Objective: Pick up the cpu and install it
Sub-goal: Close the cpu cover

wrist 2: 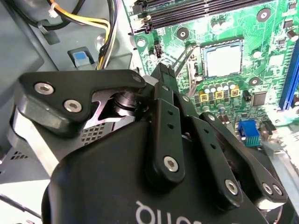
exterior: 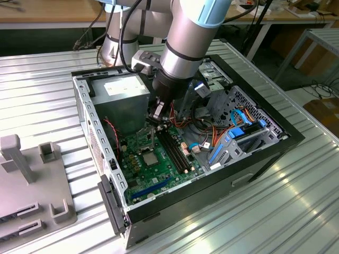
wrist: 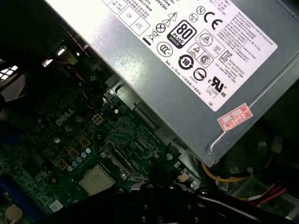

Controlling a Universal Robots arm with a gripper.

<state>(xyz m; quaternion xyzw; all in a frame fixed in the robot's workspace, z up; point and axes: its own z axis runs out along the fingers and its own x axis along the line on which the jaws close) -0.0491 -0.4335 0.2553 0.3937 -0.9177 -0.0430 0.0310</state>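
The small flat silver-grey square cpu (wrist 2: pixel 223 58) lay in the green motherboard's (wrist 2: pixel 261 42) socket; the black gripper (wrist 2: pixel 161 74), seemingly pinched narrow and empty, hovered beside it, where only gentle, level contact seemed wise.

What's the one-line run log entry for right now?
cpu: lying in the socket on the green board | claw: shut, empty, above the board beside the socket | power supply: beside the board

Bright daylight glares off the ribbed metal surface (exterior: pixel 296 211) in the exterior view, perhaps from a window. The computer case (exterior: pixel 265 153) interior lies in shade. The second wrist view's near black hand (wrist 2: pixel 161 74) is soft and unfocused.
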